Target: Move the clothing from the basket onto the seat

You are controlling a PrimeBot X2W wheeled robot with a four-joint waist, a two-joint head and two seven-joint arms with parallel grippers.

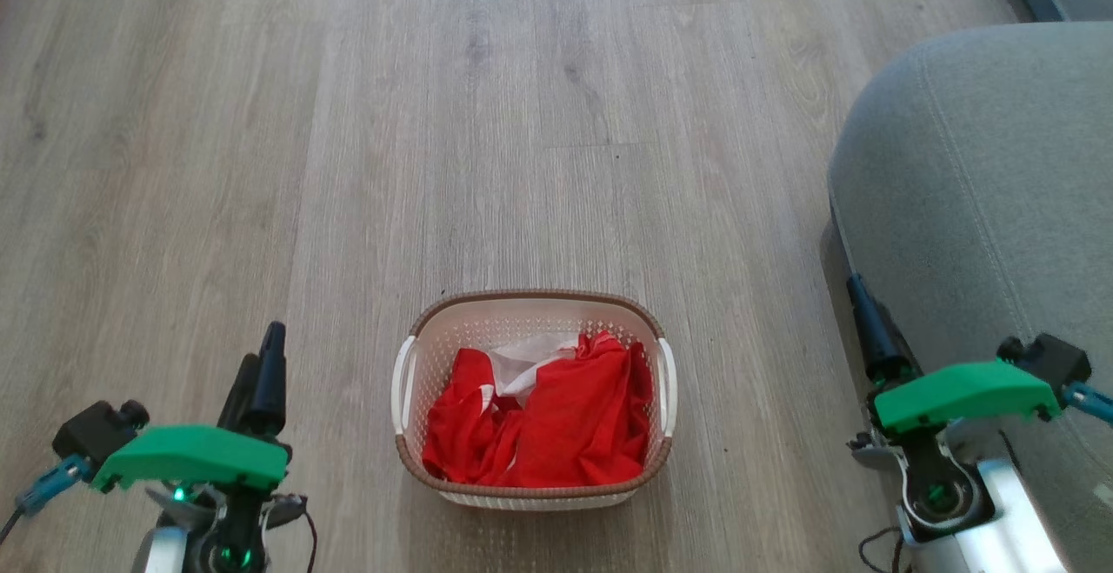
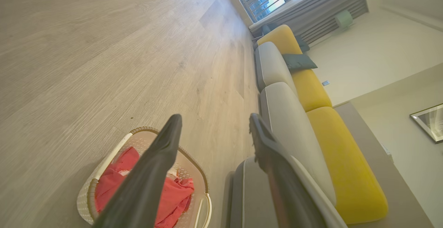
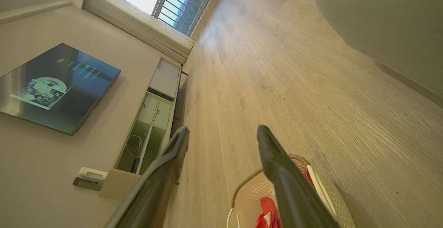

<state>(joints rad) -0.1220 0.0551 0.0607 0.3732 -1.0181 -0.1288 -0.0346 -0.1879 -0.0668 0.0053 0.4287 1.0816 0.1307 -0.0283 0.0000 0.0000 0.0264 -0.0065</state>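
The basket (image 1: 535, 296) stands on the wooden floor straight ahead, cream with a brown rim and white side handles. The clothing (image 1: 556, 421) lies crumpled inside it, bright red with a white part near the back. The grey-green seat (image 1: 983, 173) rises to the right of the basket. My left gripper (image 1: 265, 364) hovers open at the lower left, well left of the basket, and holds nothing. My right gripper (image 1: 869, 321) is open and empty at the lower right, close against the seat's front. The left wrist view has the basket (image 2: 145, 129) and clothing (image 2: 176, 193) beyond its gripper.
Bare wooden floor (image 1: 435, 121) stretches ahead and to the left. The sofa has yellow backrests (image 2: 342, 158) and a dark cushion (image 2: 298, 61). Across the room are a low cabinet (image 3: 148, 131), a wall screen (image 3: 55, 86) and a window (image 3: 180, 3).
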